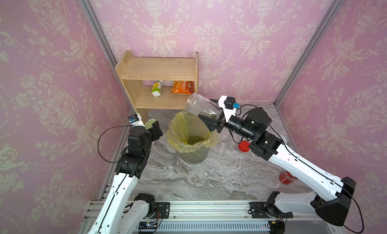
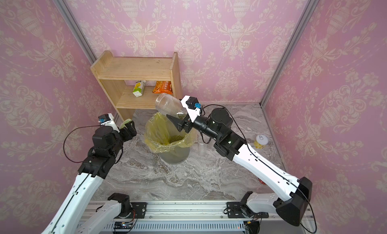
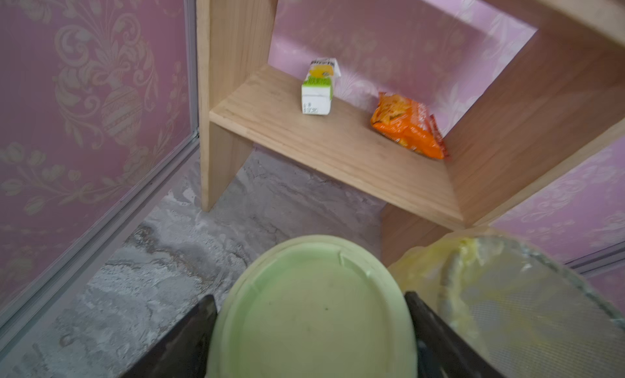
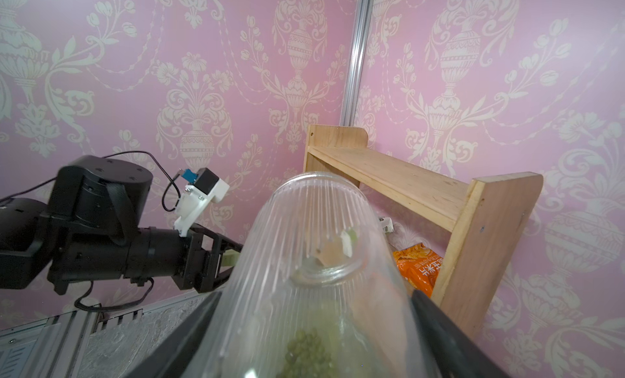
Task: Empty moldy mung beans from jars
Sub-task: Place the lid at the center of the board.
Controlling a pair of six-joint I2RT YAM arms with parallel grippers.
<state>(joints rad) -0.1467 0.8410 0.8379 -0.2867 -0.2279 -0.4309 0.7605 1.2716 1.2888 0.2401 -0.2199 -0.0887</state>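
Closest to us ran the silver aluminium rail (image 1: 209,207) that carried both arm bases, and beyond it stretched the grey marbled bench (image 1: 209,176). We saw the right gripper (image 1: 210,112) clamped around a wide ribbed clear plastic jar (image 1: 199,104). The jar was tilted, with its mouth raised toward the wooden two-tier shelf (image 1: 159,71) and its base at the gripper. In both top views it hung over the far rim of a grey translucent bin (image 1: 194,157) lined with a yellow plastic bag (image 1: 178,128). Some tiny olive-green mung beans (image 4: 307,352) sat at the jar's lower end, and a larger heap of them (image 1: 195,139) lay at the bottom of the bag. The left gripper (image 3: 308,296) was closed on a pale green round lid (image 1: 149,123), one finger on each side, just beside the bin near the shelf's foot. On the bin's other side stood a slim clear plastic jar (image 1: 223,145). A red round lid (image 1: 244,146) showed just past it, partly behind the right arm, and we could not tell what was beneath it. A yellow tin with a white pull-tab top (image 2: 260,142) stood near the right wall, and a red drink can (image 1: 288,177) showed nearer us beside that arm. On the shelf's lower board were a small white-and-green carton (image 1: 157,88) and an orange snack bag (image 1: 183,87).
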